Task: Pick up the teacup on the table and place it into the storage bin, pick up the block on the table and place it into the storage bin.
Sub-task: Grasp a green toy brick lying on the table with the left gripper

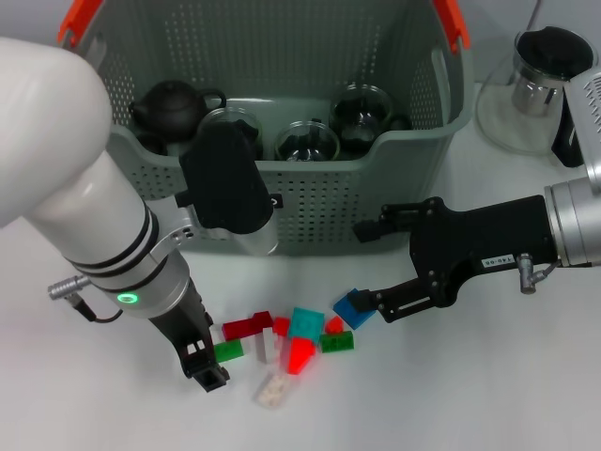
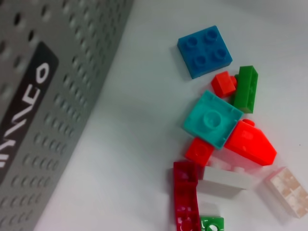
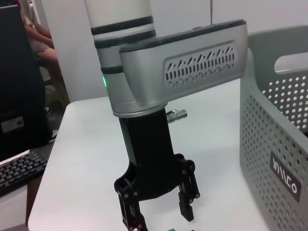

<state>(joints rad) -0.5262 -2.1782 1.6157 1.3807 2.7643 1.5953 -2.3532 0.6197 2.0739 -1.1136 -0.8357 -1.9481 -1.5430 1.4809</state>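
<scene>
Nearest, a small pile of coloured plastic building blocks (image 1: 291,343) is lying on the white bench (image 1: 451,395), still outside the bin. The left gripper (image 1: 208,365) is hanging just beside the pile's left end with its jaws spread open and empty, probably waiting its turn. The right gripper (image 1: 362,305) is reaching in from the right, and its jaws are held open and empty above the flat blue square block (image 1: 354,307) at the pile's right edge, apparently to lift it. Behind them, the large grey-green perforated storage bin (image 1: 319,202) is standing; dark teapots and glass cups are sitting inside it.
</scene>
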